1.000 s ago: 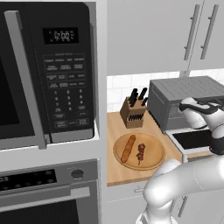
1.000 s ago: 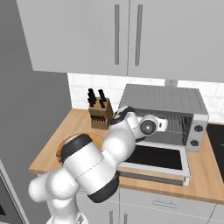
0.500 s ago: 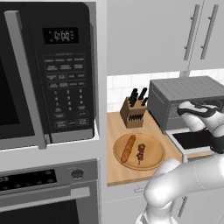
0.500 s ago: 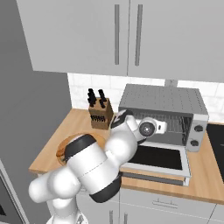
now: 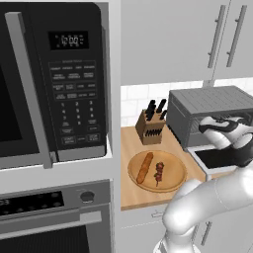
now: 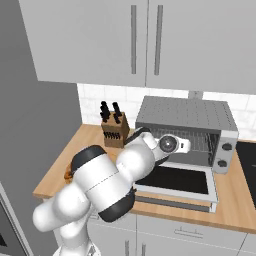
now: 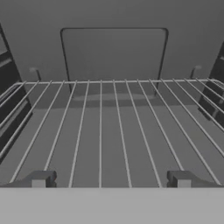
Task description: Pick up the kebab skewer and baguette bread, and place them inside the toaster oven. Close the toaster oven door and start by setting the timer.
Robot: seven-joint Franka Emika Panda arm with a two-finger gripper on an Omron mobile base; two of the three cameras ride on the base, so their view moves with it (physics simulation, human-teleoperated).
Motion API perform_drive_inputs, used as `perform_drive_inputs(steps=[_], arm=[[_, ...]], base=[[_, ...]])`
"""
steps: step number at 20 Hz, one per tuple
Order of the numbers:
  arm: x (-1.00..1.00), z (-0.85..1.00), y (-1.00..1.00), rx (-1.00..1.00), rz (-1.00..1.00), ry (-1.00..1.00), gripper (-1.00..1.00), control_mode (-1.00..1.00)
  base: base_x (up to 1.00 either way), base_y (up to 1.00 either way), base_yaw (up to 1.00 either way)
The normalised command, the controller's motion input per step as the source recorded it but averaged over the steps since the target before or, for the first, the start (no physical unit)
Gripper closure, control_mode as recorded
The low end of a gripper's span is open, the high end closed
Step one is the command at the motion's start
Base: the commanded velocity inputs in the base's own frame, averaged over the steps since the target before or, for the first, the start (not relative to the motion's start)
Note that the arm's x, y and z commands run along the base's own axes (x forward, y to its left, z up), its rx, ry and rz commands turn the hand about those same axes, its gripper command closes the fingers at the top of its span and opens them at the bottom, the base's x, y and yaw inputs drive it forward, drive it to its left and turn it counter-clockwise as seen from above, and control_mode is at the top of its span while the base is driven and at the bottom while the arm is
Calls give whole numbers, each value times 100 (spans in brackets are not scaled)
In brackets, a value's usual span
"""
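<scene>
Overhead, white cabinets [image 5: 197, 39]; wooden counter [image 5: 133, 190].

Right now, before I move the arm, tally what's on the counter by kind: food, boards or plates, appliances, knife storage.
Food: 2, baguette bread and kebab skewer
Boards or plates: 1, round wooden board
Appliances: 1, toaster oven, its door down
Knife storage: 1, knife block
Total: 5

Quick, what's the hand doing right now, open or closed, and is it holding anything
Hand: open and holding nothing, fingertips wide apart over the wire rack inside the toaster oven.
</scene>
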Motion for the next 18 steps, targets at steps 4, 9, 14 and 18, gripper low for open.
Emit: perform_drive_inputs(steps=[4, 9, 14, 18], arm=[[-54, -63, -4, 0, 0, 11, -100, -100], [-65, -72, -3, 0, 0, 12, -100, -100], [-78, -77, -4, 0, 0, 17, -100, -100], [-76, -75, -1, -1, 0, 21, -100, -100]], base=[[0, 0, 0], [0, 0, 0], [0, 0, 0], [0, 0, 0]])
